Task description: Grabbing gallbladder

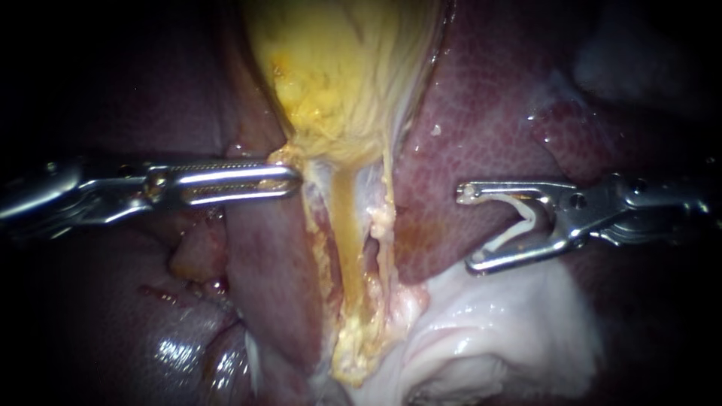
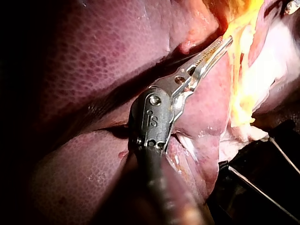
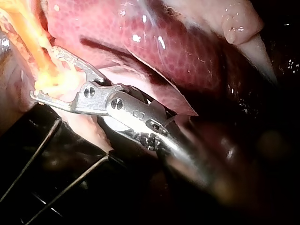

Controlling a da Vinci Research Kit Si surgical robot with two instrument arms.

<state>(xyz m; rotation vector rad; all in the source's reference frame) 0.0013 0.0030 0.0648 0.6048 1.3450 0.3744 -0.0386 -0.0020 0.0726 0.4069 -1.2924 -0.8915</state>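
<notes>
The yellow gallbladder [image 1: 338, 75] hangs in the upper middle and narrows to a neck, from which a yellowish tube [image 1: 347, 240] runs downward. My left instrument [image 1: 295, 180] comes in level from the left. Its jaws lie together, and their tip touches the left edge of the neck. In the left wrist view the same jaws [image 2: 227, 42] lie shut, with the tip at the yellow tissue [image 2: 243, 70]. My right instrument [image 1: 468, 228] waits to the right of the tube, apart from it. Its jaws stand wide open, with a white clip [image 1: 523, 219] seated along their inner faces.
Dark red liver [image 1: 489, 113] lies on both sides of the gallbladder. Pale white tissue [image 1: 511, 331] bulges below the right instrument. In the right wrist view the open jaws [image 3: 42, 71] sit against the yellow tissue, with a black holder and thin wires [image 3: 42, 150] under them.
</notes>
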